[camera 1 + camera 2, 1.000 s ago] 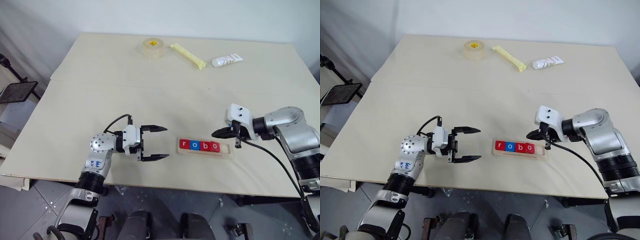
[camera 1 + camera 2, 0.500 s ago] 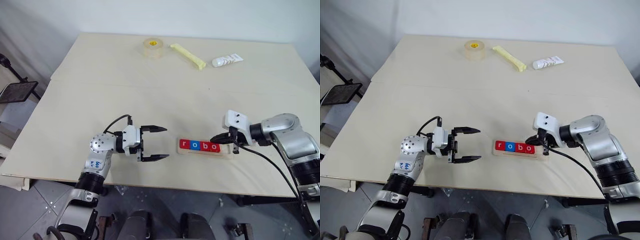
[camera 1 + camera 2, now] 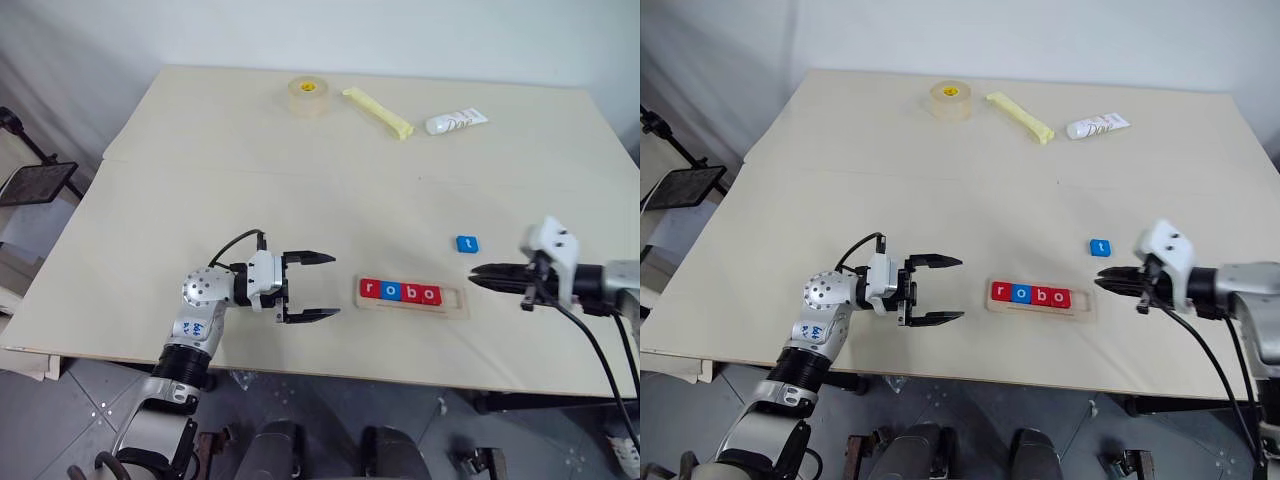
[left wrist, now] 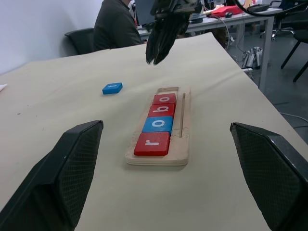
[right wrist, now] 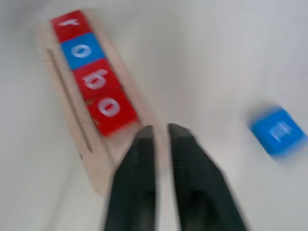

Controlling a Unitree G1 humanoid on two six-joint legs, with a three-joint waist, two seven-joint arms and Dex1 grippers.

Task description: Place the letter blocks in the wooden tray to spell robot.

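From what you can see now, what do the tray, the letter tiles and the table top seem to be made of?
The wooden tray looks like pale unpainted wood: matte, with a routed groove and rounded corners. The letter tiles, such as the blue t tile, have flat, glossy colour with white letters; painted wood or plastic, I cannot tell which. The table looks like a smooth beige laminate board, with a seam across it.

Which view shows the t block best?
The right wrist view: the t block appears largest there, lying loose on the table beside the tray, though blurred. Both eye views show it small but sharp, letter readable. The left wrist view shows it far off, letter unreadable.
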